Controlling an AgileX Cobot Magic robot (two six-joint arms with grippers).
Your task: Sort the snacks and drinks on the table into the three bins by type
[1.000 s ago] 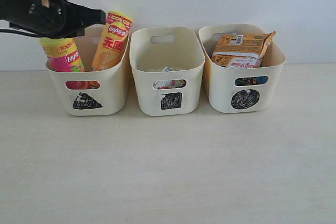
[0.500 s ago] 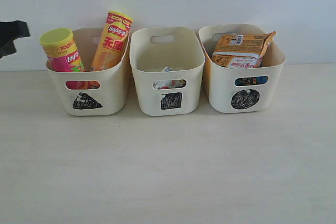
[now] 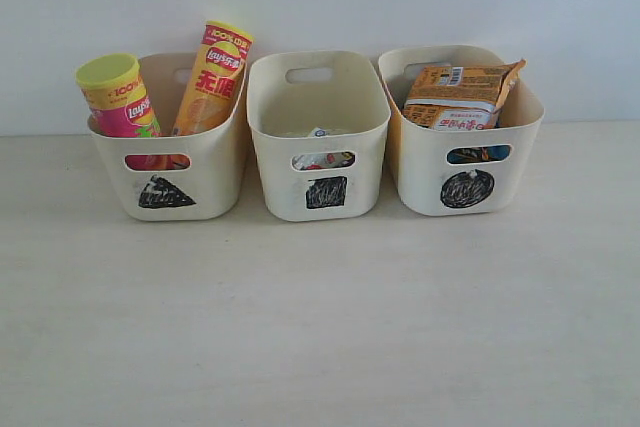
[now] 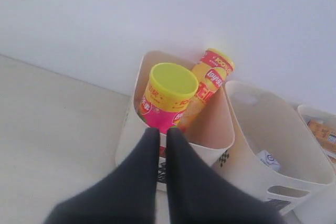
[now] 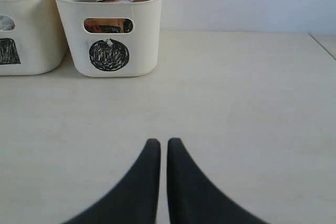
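— So, what had changed?
— The left gripper (image 4: 161, 137) had pulled back from the triangle bin (image 3: 215, 172), left of the middle bin (image 3: 370, 162). The pink tube (image 3: 118, 97) and tall tube (image 3: 212, 77) stood inside, so sorting looked done. It and the right gripper (image 5: 159, 148) were closed, empty.
— Anything hidden?
— The drinks (image 3: 318, 134) in the middle bin barely showed. Right of it, the orange bag (image 3: 455, 87) hid the rest.

Bins: 3, namely triangle bin (image 3: 215, 172), square bin (image 3: 275, 182), circle bin (image 3: 425, 182). Chip tubes: 2, pink tube (image 3: 118, 97) and yellow-orange tube (image 3: 212, 77). Bags: orange bag (image 3: 455, 87) plus blue bag (image 3: 488, 154) glimpsed through slot, so 2. Cartons (image 3: 320, 160): mostly hidden, count unclear.
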